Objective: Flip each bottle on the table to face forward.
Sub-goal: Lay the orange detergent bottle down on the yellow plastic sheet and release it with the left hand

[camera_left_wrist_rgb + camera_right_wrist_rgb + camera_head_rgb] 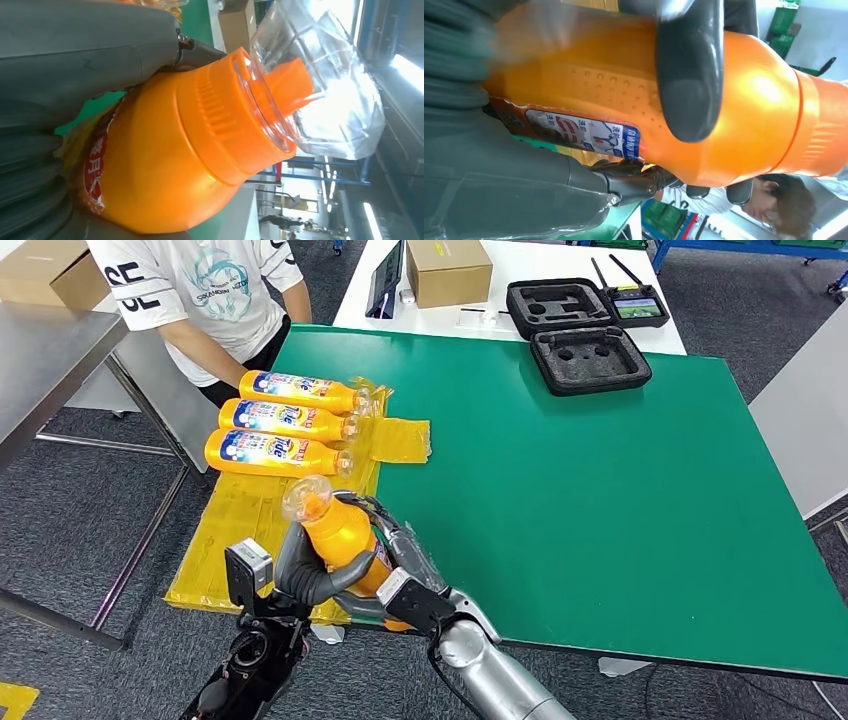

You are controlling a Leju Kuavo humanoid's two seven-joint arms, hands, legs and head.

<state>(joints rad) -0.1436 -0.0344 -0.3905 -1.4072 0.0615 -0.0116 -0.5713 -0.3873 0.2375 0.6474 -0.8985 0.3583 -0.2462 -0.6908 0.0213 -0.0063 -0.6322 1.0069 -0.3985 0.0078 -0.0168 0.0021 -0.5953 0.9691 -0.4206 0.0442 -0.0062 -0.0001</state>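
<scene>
1. We look down on a green table (620, 500) standing on grey carpet, with a yellow plastic sheet (240, 530) spread over its near left corner.
2. On that sheet we see three orange detergent bottles (280, 423) lying on their sides in a row, labels up, their clear caps pointing right.
3. A person in a white printed T-shirt (200, 290) stands at the table's far left corner, just behind the row.
4. At the near edge of the table, a fourth orange bottle (338, 530) is held off the surface, tilted, with its clear cap (303, 498) pointing up and away from us.
5. Our left hand (300, 575) is wrapped around the upper body of that bottle, thumb across its front.
6. Our right hand (405, 570) is open by the same bottle on the other side; in the right wrist view a dark finger (689, 75) lies across the orange body beside the label.
7. On the far side lie an open black foam-lined case (585, 340) and a cardboard box (448, 270).
</scene>
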